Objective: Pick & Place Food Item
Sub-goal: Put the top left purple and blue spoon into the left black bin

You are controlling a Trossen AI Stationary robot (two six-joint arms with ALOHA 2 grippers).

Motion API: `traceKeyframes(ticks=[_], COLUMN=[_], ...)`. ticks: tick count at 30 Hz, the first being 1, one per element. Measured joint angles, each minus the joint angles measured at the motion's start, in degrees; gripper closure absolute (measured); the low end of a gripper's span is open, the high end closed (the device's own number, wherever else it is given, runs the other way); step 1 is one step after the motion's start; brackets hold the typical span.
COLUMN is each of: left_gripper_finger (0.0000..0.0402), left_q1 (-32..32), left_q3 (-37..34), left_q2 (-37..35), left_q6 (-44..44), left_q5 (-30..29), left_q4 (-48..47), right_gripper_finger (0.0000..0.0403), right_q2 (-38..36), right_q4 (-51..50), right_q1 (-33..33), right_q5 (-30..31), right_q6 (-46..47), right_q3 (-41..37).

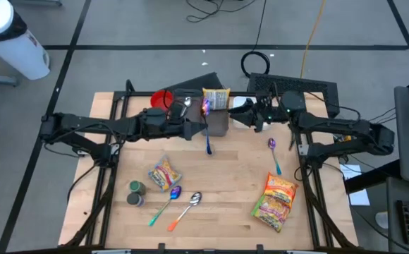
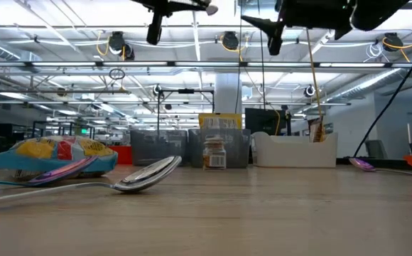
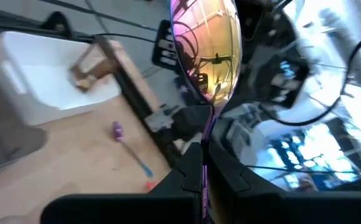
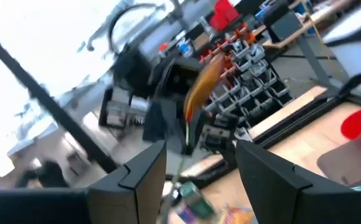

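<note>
Here the left gripper (image 1: 190,129) is clamped on a spoon (image 3: 205,43) held high, the right gripper (image 4: 196,163) hangs apart and empty, and food packets (image 1: 275,201) lie unmoved on the table (image 1: 233,176).

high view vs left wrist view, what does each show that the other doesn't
Only the high view shows the two snack bags, the small jars and the red bowl. Only the left wrist view shows the left gripper shut on an iridescent spoon up close. Both show the purple spoon with a blue handle lying on the wooden table.
</note>
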Motion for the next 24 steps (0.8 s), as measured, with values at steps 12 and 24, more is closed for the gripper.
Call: traceKeyframes(ticks=[12,24], left_gripper_finger=[0.0396,0.0398], left_q1=[0.0,0.1], left_q3=[0.0,1.6], left_q2=[2.0,8.4], left_q6=[-2.0,-3.8], left_q5=[-1.3,2.0], left_q4=[-1.9,1.1], right_gripper_finger=[0.0216,0.0216], right_q2=[9.2,11.0], right_q4=[11.0,6.2], right_q1=[-1.0,-0.8], right_q5=[-0.1,-0.3], right_q6=[15.4,15.1], right_q3=[0.5,2.2])
